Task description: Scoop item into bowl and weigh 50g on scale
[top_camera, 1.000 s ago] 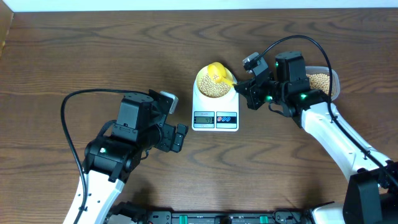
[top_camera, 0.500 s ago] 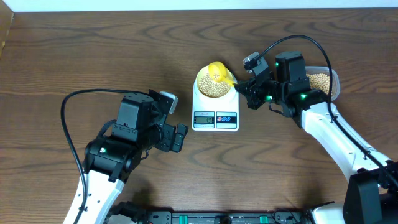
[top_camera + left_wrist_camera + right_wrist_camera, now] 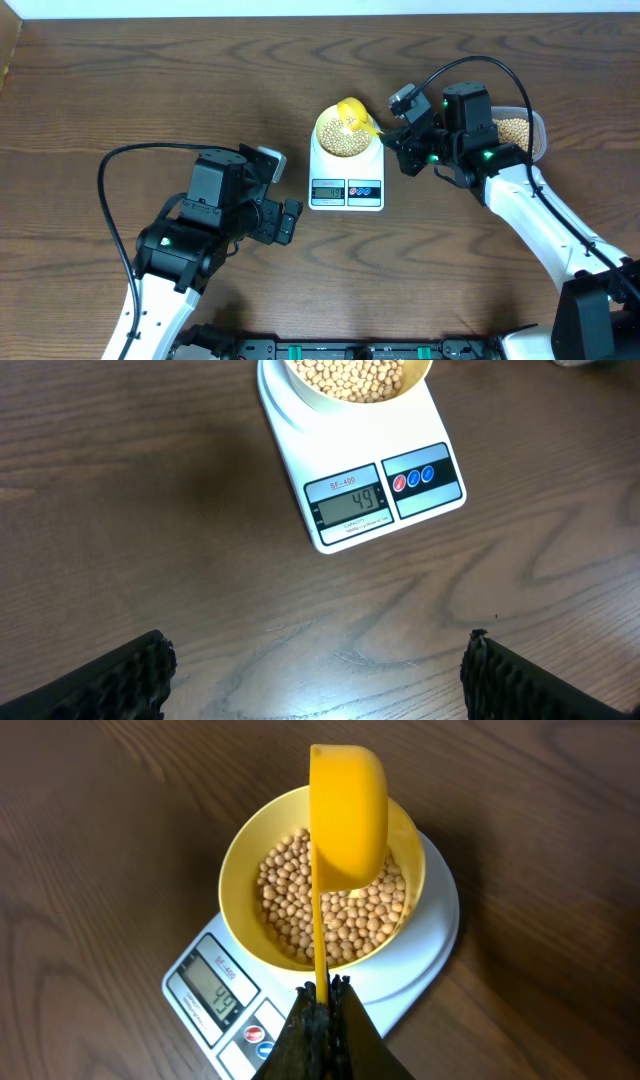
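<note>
Yellow plastic runs straight out from the right gripper (image 3: pixel 325 992), whose jaws are pressed together on the thin handle of a scoop (image 3: pixel 348 815). The scoop's cup is just ahead of the fingertips, its rounded back turned toward the wrist camera, held over the far side of the bowl (image 3: pixel 238 860). Directly below and ahead of that gripper, the pale-yellow bowl holds a loose layer of tan beans (image 3: pixel 290 895) and sits on the platform of the white scale (image 3: pixel 432 935). The scale's display (image 3: pixel 346 506) reads 49, with red and blue buttons (image 3: pixel 414 477) beside it. Behind this gripper, alongside its arm and on the side away from the scale, a clear container (image 3: pixel 540 135) holds more beans. The left gripper (image 3: pixel 290 220) is well apart from the bowl, its dark fingers (image 3: pixel 140 672) spread wide with only the brown wooden table (image 3: pixel 150 80) between them. The scale lies ahead of its fingertips, the display edge nearest.
</note>
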### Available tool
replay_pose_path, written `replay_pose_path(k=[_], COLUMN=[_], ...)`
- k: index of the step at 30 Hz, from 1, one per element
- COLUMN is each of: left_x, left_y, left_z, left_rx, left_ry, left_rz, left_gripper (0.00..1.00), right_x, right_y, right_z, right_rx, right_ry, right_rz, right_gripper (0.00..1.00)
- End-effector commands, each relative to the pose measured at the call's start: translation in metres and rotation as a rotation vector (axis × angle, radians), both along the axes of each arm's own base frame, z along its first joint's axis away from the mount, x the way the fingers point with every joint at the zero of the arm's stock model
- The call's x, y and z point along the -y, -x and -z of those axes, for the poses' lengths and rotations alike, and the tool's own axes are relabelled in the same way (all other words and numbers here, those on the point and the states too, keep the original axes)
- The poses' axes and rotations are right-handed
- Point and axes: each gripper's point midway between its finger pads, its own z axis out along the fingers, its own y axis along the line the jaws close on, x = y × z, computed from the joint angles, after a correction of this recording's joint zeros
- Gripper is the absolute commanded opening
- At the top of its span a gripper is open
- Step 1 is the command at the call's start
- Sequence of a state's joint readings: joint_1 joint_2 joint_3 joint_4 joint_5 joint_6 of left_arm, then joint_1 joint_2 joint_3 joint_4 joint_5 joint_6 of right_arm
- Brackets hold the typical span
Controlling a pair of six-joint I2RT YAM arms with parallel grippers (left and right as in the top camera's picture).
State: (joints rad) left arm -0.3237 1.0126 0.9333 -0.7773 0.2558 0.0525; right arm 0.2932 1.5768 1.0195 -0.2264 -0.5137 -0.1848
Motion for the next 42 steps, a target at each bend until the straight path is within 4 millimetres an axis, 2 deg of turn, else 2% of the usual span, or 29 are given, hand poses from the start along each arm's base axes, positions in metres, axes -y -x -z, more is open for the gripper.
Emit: replay_pose_path(k=[1, 11, 14, 18, 21, 27, 31, 35, 42], left_x=[-0.001, -0.001, -0.001, -0.001, -0.001, -0.001, -0.001, -0.001, -0.001], left_y=[-0.001, -0.001, -0.001, -0.001, -0.001, -0.001, -0.001, -0.001, -0.001], left_z=[0.0, 0.0, 0.0, 0.0, 0.0, 0.0, 0.0, 0.0, 0.0], left_rx=[0.005, 0.005, 0.005, 0.005, 0.005, 0.005, 0.005, 0.005, 0.005], left_ry=[-0.008, -0.008, -0.008, -0.008, -0.008, -0.008, -0.008, -0.008, -0.008], left_rz=[-0.002, -0.002, -0.002, -0.002, -0.002, -0.002, -0.002, -0.002, -0.002], left_gripper=[0.93, 0.93, 0.94, 0.94, 0.93, 0.94, 0.94, 0.94, 0.94], right_x=[0.002, 0.0, 0.005, -0.004, 0.001, 0.0, -0.008, 0.002, -0.004], right_y=[-0.007, -0.005, -0.01, -0.004, -0.008, -0.007, 0.001, -0.009, -0.005], right_z=[-0.016, -0.016, -0.015, -0.018, -0.015, -0.016, -0.017, -0.014, -0.016], right_rx=[0.073, 0.093, 0.118, 0.11, 0.118, 0.117, 0.095, 0.128, 0.083], right_ry=[0.019, 0.03, 0.067, 0.03, 0.062, 0.055, 0.02, 0.083, 0.029], right_rz=[-0.009, -0.038, -0.017, -0.062, -0.03, -0.037, -0.08, -0.03, -0.023], right_gripper=[0.01, 0.01, 0.01, 0.01, 0.01, 0.01, 0.01, 0.01, 0.01])
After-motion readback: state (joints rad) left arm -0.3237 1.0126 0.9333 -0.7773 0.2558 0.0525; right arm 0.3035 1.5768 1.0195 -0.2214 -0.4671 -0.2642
